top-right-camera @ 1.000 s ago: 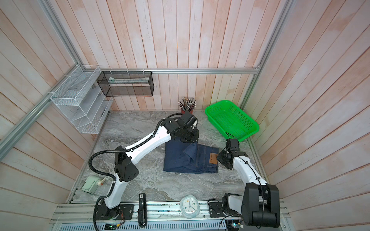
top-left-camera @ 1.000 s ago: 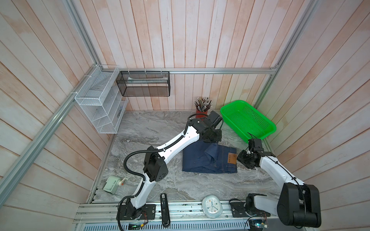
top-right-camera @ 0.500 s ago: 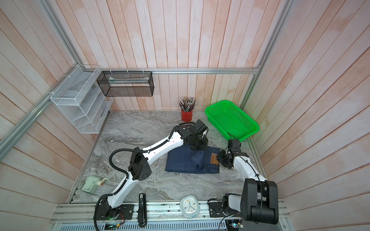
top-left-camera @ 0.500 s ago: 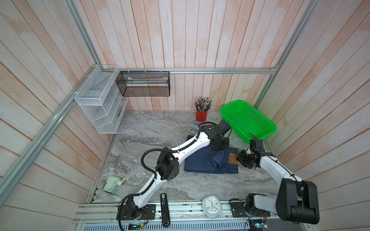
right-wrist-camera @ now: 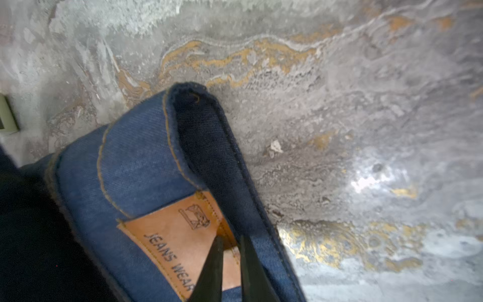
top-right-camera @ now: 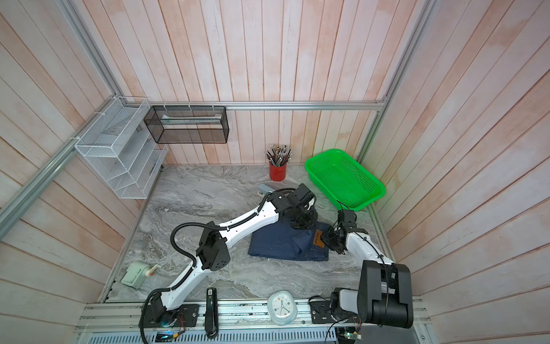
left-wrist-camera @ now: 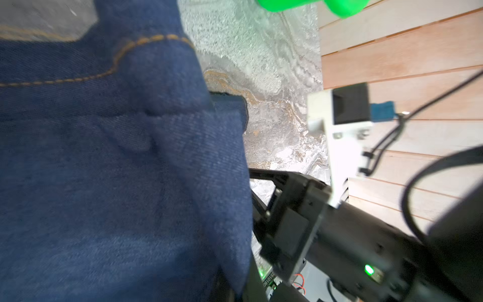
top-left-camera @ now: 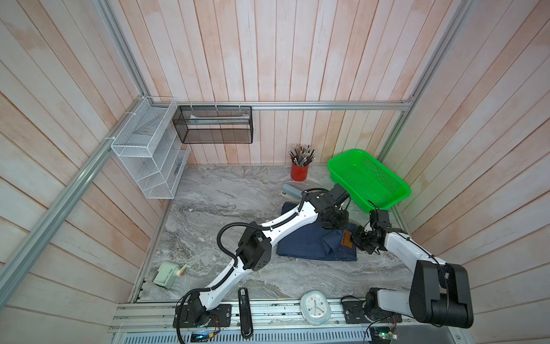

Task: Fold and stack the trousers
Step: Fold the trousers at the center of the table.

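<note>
Trousers (top-left-camera: 300,244) lie folded on the tabletop (top-left-camera: 223,208), near the green basket (top-left-camera: 387,202). Right pincer (right-wrist-camera: 230,239) is nearly closed and sits by the waistband at the leather patch (right-wrist-camera: 177,243). Left pincer (top-left-camera: 334,223) sits over the trouser edge nearest the basket. Its jaws are nearly shut, most likely holding the cloth.

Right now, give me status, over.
Left gripper over jeans, jaws nearly shut. Right gripper narrow at patch, grip unclear. Left arm crosses jeans; basket close.
</note>
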